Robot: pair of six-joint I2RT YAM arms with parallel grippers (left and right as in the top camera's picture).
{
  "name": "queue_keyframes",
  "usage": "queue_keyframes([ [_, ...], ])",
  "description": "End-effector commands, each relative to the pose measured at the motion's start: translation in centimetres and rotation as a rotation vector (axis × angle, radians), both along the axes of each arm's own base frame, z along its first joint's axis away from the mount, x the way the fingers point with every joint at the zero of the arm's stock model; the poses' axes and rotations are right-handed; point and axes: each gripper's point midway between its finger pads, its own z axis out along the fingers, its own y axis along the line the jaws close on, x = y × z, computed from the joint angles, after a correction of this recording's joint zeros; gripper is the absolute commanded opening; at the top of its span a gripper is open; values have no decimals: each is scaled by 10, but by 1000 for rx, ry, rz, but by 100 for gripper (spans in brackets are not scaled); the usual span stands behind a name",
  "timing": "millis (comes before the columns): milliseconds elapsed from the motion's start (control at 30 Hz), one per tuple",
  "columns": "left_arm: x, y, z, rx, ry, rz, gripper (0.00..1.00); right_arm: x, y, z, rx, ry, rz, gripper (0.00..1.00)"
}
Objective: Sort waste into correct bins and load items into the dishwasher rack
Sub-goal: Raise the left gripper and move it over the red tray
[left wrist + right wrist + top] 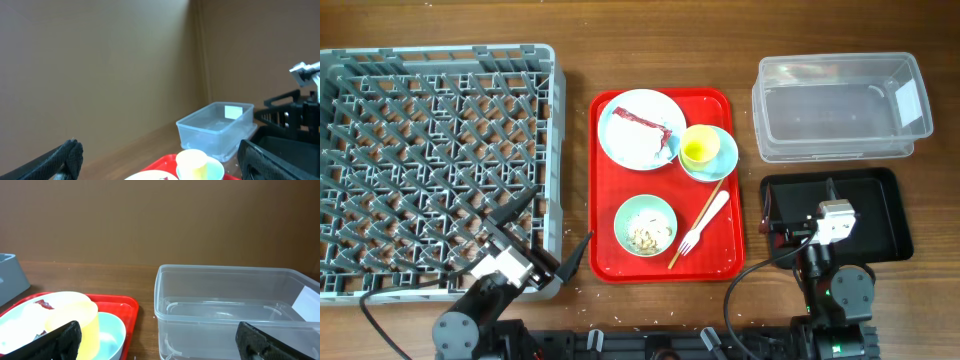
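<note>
Wood-grain surface, plain brown wall behind, and both arms sat low at the near edge. The left fingers (515, 213) were spread wide and empty, angled toward the far right beside the rack's (440, 60) near-right corner. The right fingers (60, 342) were spread just as wide, empty, above the black tray (880, 215) near the right edge, facing the tub (840, 105) at the far-right corner.

Everything to sort sat on the red tray (605, 265) mid-surface, between rack and bins. That read as deliberate: each arm had a destination on its own side.

The plate (620, 140) lay at the tray's far-left, carrying the napkin (638, 142). Its red strip (645, 123) ran diagonally, far-left to near-right. The cup (698, 147) stood upright, nested in the blue bowl (725, 155), so it likely had to come out first. The green bowl (630, 215) held scraps (645, 238), probably to be emptied before racking.

The fork (705, 225) and chopsticks (676, 258) lay side by side, long axes diagonal. The fork's tines pointed near-left and its handle far-right. The tub's long axis followed the far edge.
</note>
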Motion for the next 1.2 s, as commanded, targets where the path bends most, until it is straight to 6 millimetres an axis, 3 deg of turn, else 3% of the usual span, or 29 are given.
queue_keyframes([
  [0,6,5,31,-28,48,26,100,0,-3,0,-11,-3,-14,100],
  [100,36,5,42,-28,258,14,100,0,-3,0,-10,-3,-14,100],
  [200,63,-10,51,-11,485,-123,100,0,-3,0,-11,-3,-13,100],
  [267,58,-29,64,27,475,-319,100,0,-2,0,-11,-3,-13,100],
  [333,41,-44,71,95,388,-526,100,0,-3,0,-11,-3,-13,100],
  [400,45,-43,69,68,428,-530,100,0,-3,0,-10,-3,-13,100],
  [567,102,6,57,-95,555,-112,100,0,-3,0,-10,-3,-13,100],
  [600,111,19,47,-124,599,-12,100,0,-2,0,-10,-3,-13,100],
  [667,127,65,3,-184,774,326,100,0,-3,0,-11,-2,-13,100],
  [700,126,89,-18,-189,841,492,100,0,-3,0,-11,-3,-13,100],
  [733,124,98,-25,-187,864,549,100,0,-2,0,-11,-3,-13,100],
  [833,120,91,-21,-187,858,510,100,0,-3,0,-11,-3,-14,100],
  [900,115,69,-14,-183,853,370,100,0,-2,0,-10,-3,-13,100],
  [967,115,69,-13,-183,853,369,100,0,-3,0,-10,-3,-14,100],
  [1000,118,81,-15,-191,847,439,100,0,-3,0,-11,-3,-14,100],
  [1067,123,135,-20,-321,850,737,100,0,-3,0,-11,-3,-13,100],
  [1133,110,187,-32,-523,877,1018,100,0,-3,0,-10,-3,-13,100],
  [1167,105,195,-38,-538,898,1053,100,0,-3,0,-11,-3,-13,100],
])
